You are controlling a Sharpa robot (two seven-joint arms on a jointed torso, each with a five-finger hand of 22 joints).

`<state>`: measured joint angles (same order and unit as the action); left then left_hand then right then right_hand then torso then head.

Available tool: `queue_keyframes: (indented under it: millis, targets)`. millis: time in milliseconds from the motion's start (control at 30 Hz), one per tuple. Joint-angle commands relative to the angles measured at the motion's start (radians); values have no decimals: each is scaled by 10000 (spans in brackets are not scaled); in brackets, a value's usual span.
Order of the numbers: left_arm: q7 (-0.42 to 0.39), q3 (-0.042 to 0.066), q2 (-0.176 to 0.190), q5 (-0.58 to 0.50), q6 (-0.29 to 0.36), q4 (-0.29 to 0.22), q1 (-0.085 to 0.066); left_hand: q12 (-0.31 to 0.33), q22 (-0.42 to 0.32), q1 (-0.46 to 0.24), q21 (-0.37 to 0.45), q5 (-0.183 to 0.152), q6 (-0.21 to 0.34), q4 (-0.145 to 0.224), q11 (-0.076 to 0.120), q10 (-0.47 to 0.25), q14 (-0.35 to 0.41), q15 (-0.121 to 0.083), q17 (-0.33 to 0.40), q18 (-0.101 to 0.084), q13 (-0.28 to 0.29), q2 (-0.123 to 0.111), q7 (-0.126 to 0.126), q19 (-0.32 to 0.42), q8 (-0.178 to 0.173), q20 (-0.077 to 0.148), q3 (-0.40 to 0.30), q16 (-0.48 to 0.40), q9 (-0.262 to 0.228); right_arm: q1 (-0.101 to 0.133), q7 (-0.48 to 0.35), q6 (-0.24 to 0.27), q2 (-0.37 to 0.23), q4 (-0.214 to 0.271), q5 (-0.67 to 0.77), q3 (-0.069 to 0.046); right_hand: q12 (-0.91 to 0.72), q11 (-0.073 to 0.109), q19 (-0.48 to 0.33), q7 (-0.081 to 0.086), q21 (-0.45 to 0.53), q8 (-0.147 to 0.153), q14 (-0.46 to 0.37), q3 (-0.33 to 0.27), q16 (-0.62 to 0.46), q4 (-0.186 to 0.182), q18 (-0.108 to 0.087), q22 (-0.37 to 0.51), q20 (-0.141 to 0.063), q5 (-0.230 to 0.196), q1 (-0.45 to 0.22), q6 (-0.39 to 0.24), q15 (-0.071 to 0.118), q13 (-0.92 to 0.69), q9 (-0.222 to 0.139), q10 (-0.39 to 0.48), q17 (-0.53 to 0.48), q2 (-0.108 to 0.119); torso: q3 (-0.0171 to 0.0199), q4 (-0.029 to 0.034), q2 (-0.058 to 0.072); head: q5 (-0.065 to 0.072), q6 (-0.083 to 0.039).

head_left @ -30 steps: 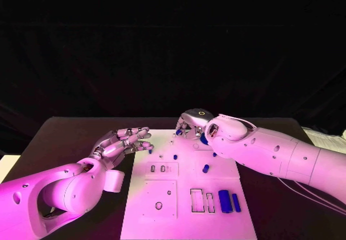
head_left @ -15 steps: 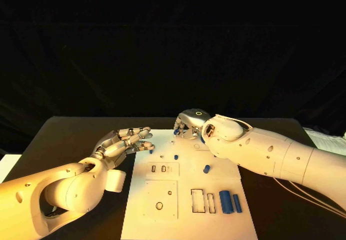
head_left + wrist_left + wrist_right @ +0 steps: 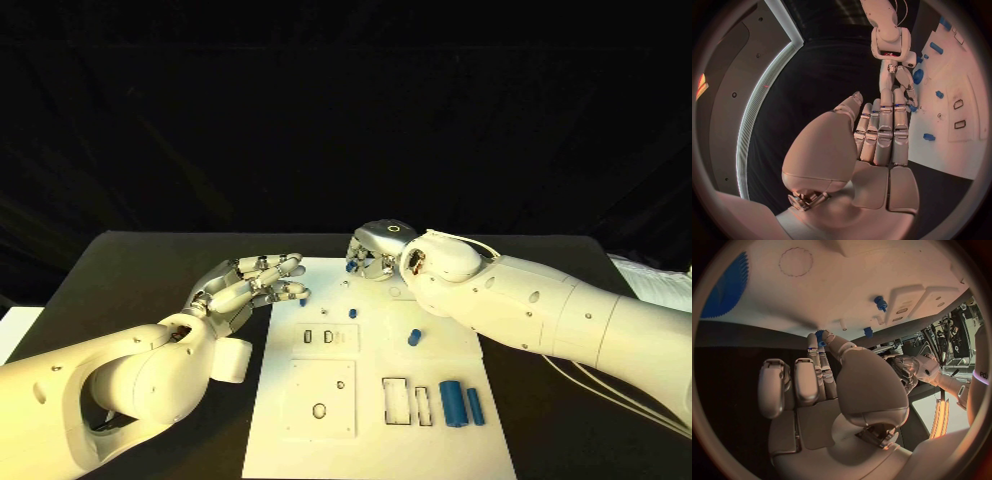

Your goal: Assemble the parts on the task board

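The white task board (image 3: 378, 445) lies in the middle of the black table. My right hand (image 3: 378, 248) hovers over the board's far edge and pinches a small blue part (image 3: 353, 266) between thumb and a fingertip; the right wrist view shows that part (image 3: 820, 335) at the fingertips. My left hand (image 3: 253, 284) hangs at the board's left edge, fingers straight and holding nothing. A small blue peg (image 3: 302, 301) lies just off its fingertips. More blue parts are on the board: a peg (image 3: 352, 313), a short piece (image 3: 414, 337) and two cylinders (image 3: 450, 402) near the front.
A large blue gear (image 3: 726, 285) lies on the board (image 3: 879, 270) beside my right hand, under the right forearm. Rectangular slots (image 3: 394, 399) and a raised plate with holes (image 3: 320, 398) fill the board's front half. Bare table flanks the board on both sides.
The right hand and forearm have edged slightly left over the board's far edge, still pinching the small blue part. The left hand has stayed put.
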<state>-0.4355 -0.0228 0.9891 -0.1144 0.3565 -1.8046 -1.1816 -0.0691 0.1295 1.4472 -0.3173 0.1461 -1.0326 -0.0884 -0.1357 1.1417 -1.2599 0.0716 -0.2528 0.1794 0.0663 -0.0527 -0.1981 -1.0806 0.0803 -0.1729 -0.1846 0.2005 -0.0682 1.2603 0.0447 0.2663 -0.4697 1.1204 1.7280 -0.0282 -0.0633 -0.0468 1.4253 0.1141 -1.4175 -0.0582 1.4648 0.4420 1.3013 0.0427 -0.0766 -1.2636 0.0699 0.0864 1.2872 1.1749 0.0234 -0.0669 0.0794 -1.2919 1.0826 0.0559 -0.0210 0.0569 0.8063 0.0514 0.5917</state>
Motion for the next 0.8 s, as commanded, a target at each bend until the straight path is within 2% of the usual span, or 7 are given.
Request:
queue_keyframes:
  millis: [33,333,400,500,533,600,800]
  targets:
    - [-37,9,-27,-23,-136,-7,-15,61,-12,63,20,-23,32,-10,-12,-42,70,-24,-10,13,-13,28,-48,54,-66,10,-50,-59,10,-43,114,-361,57,-100,183,32,33,-62,27,17,-35,-58,395,34,60,-63,146,-4,27,-79,-6,49,12,18,158,33,8,149,-4,1,6,-16,9]
    - [-30,10,-40,-23,-145,6,-16,61,-12,63,20,-23,32,-10,-12,-42,70,-24,-10,13,-13,28,-48,54,-66,10,-50,-59,10,-53,252,-199,240,-371,193,52,47,-221,-80,200,38,-12,350,13,13,-236,119,142,109,-162,-149,-454,-138,48,44,540,-127,446,-10,-13,12,-30,-5]
    - [-26,10,-44,-23,-145,11,-16,61,-12,63,20,-23,32,-10,-12,-42,70,-24,-10,13,-13,28,-48,54,-66,10,-50,-59,10,-54,281,-68,262,-396,204,57,39,-388,-256,370,216,-2,291,-217,-113,-353,57,481,235,-239,-323,-1139,-285,46,-114,1069,-356,788,-8,-10,15,-26,-6]
    - [-20,10,-42,-23,-140,19,-16,61,-12,63,20,-23,32,-10,-12,-42,70,-24,-10,13,-13,28,-48,54,-66,10,-50,-59,10,-54,311,103,259,-377,213,63,14,-555,-875,409,922,-45,143,-898,-494,-449,-200,1770,377,-347,-341,-2304,-418,57,-175,2133,-982,1129,-5,-17,17,-37,-12]
    - [-18,10,-41,-23,-138,22,-16,61,-13,58,21,-25,36,-4,-16,-49,75,-20,-16,11,-13,21,-53,60,-72,9,-60,-70,10,-54,323,158,241,-348,215,65,-25,-613,-975,330,1106,-50,116,-1342,-599,-543,-253,2040,438,-342,-184,-2571,-471,30,-142,2476,-1137,1071,-3,-18,16,-43,-15]
    - [-16,10,-36,-23,-137,30,-16,61,-13,54,21,-27,40,1,-20,-54,79,-17,-21,9,-13,16,-56,65,-76,7,-67,-78,10,-54,335,273,165,-247,217,66,-49,-596,-961,472,1230,-48,128,-1965,-662,-716,-265,2191,472,-329,113,-2573,-509,33,-132,2533,-1254,958,-1,-24,10,-42,-19]
    - [-8,10,23,-34,-127,38,-18,61,-13,54,21,-27,40,1,-20,-54,79,-17,-21,9,-13,16,-56,65,-76,7,-67,-78,10,-52,311,645,-432,405,-19,56,-224,-582,-866,514,1258,-95,142,-2295,-712,-846,-258,2189,457,-192,438,-2251,-440,10,-105,2142,-1361,759,12,-73,6,-53,-63]
